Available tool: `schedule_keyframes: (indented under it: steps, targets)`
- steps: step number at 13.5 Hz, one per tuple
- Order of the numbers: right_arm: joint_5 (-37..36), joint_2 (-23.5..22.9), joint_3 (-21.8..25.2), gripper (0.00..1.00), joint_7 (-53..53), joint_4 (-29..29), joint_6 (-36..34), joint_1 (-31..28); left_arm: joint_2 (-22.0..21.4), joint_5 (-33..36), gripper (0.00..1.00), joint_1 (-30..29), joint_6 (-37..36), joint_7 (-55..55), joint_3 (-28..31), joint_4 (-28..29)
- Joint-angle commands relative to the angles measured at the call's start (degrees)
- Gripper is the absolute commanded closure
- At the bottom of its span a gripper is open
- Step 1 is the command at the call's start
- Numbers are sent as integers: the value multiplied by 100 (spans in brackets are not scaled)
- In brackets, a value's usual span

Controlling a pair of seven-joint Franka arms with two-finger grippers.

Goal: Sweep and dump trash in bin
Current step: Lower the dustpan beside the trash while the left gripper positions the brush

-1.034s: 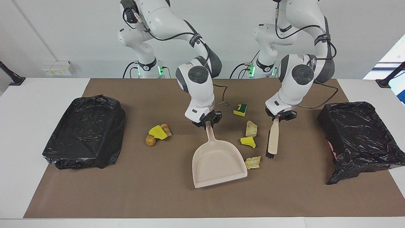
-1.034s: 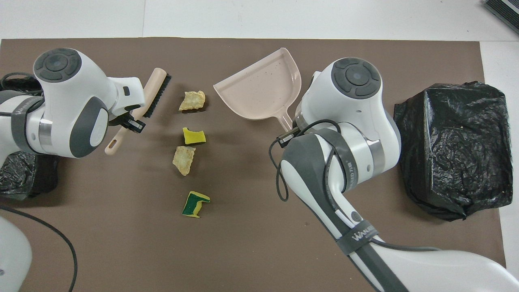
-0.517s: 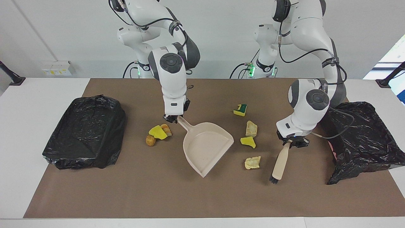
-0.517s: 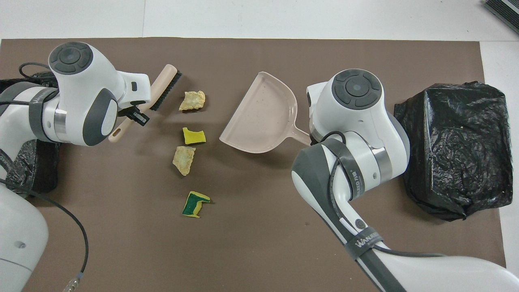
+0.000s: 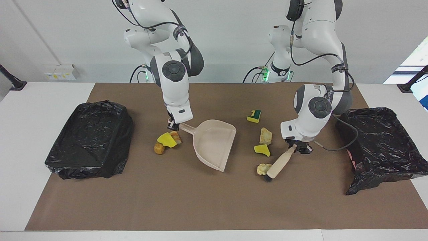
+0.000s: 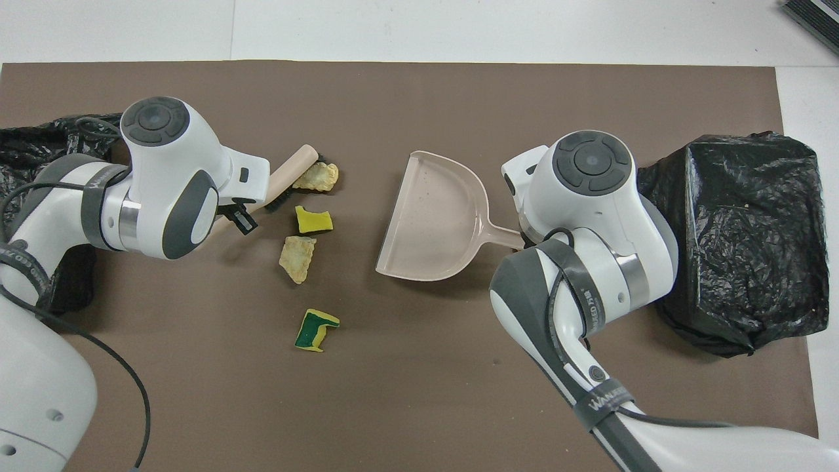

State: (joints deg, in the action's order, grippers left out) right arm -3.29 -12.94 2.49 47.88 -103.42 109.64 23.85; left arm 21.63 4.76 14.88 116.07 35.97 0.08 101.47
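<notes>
My left gripper (image 5: 298, 147) clamps the brush (image 5: 278, 163), bristles touching the pale chunk (image 5: 262, 168) just below it, so I should drag low toward the dustpan (image 5: 214, 142) held flat in my closed right gripper (image 5: 172, 126).

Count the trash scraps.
7. Three beside the dustpan's handle: yellow sponge, brown lump, tan lump. Four nearer the brush: green-backed sponge, pale chunk, yellow piece, crumbly chunk touching it. None looks hidden.
</notes>
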Motion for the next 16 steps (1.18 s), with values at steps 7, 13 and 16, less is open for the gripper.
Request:
schedule_keyframes:
  steps: [7, 13, 16]
  targets:
    - [-93, 915, -73, 100, 221, -1381, 531, 366, -1213, -63, 100, 673, -340, -1194, 62, 1314]
    - [-93, 1092, -64, 100, 995, -1848, 1016, 366, -1837, -63, 100, 630, -620, -3303, 97, 1568]
    - [-84, 1109, -64, 100, 794, -1848, 823, 384, -2014, -63, 100, 403, -123, -3843, 98, 2016]
